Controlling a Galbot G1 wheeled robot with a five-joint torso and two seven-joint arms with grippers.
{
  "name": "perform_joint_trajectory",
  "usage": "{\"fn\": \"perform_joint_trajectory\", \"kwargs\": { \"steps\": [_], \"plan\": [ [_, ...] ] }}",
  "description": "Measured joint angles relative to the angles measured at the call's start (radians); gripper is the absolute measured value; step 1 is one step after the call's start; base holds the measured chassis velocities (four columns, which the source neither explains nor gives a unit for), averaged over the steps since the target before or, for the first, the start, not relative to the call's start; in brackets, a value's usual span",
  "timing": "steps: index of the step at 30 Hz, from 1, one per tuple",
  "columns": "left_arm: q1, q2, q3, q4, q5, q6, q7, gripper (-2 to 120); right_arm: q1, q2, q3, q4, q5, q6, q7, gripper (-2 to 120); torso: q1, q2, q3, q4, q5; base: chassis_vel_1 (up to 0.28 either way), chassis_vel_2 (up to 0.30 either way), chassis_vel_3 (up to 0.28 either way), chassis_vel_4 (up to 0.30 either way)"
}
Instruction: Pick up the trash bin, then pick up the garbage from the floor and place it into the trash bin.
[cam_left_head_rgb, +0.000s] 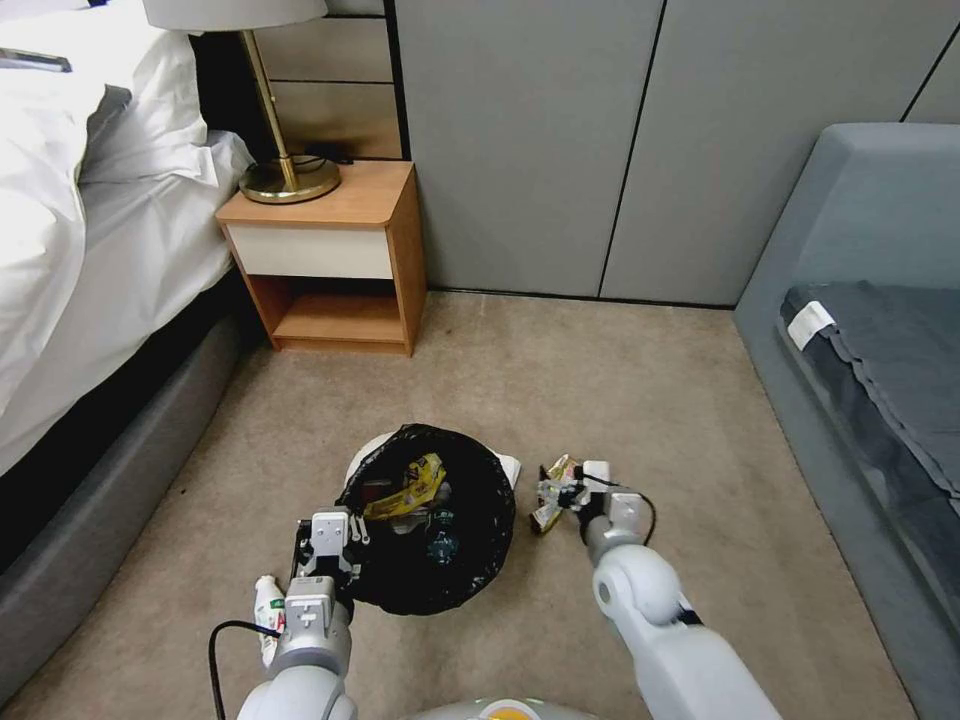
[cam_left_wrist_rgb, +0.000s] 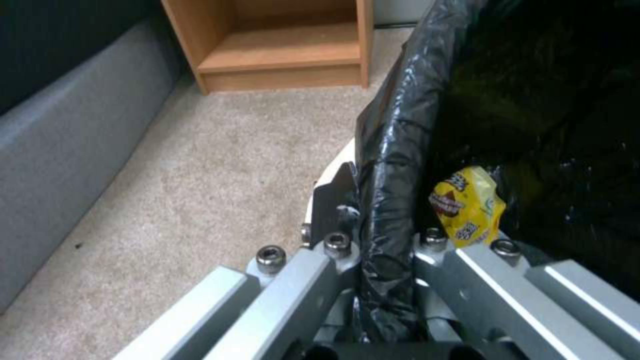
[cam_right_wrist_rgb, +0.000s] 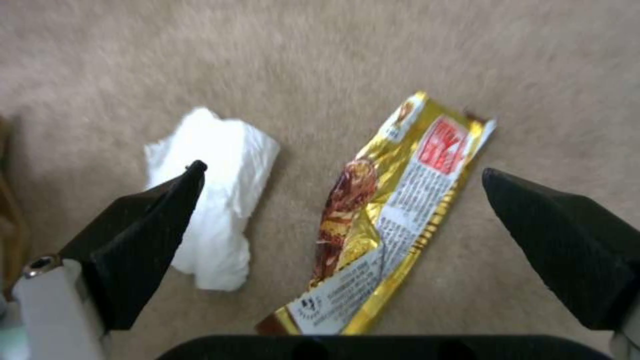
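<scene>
Gripping the trash bin (cam_left_head_rgb: 430, 520) by its lined rim with our left pincer (cam_left_wrist_rgb: 383, 250), we are hovering our right pincer (cam_right_wrist_rgb: 343, 180), spread wide, over the gold wrapper (cam_right_wrist_rgb: 387, 215) beside the tissue (cam_right_wrist_rgb: 217, 195) on the carpet (cam_left_head_rgb: 620, 400).

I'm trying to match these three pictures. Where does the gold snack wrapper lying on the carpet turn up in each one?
Head view: the gold snack wrapper lies on the carpet just right of the trash bin, under the right hand.
Left wrist view: this picture looks along the bin's rim, clamped by the left hand, away from that spot.
Right wrist view: centre, between open fingers.
Shared landmark: the beige carpet.
</scene>
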Motion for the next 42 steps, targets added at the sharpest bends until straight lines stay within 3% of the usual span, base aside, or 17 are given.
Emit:
{"fn": "perform_joint_trajectory", "kwargs": {
  "steps": [12,29,42],
  "plan": [
    [0.019,0.000,0.005,0.005,0.006,-0.007,0.000,1,0.099,0.052,0.027,-0.294,-0.101,0.105,-0.083,100,0.000,0.000,0.000,-0.0002,0.0001,0.000,0.000,0.000,0.000],
    [0.040,-0.005,0.007,-0.003,0.017,-0.013,0.000,1,0.137,0.085,0.035,-0.390,-0.121,0.144,-0.104,100,0.000,0.000,0.000,-0.0002,0.0001,0.000,0.000,0.000,0.000],
    [0.050,-0.006,0.003,-0.004,0.019,-0.020,0.000,1,0.150,0.099,0.053,-0.470,-0.180,0.200,-0.119,51,0.000,0.000,0.000,-0.0012,-0.0011,0.000,0.000,0.000,0.000]
  ]
}}
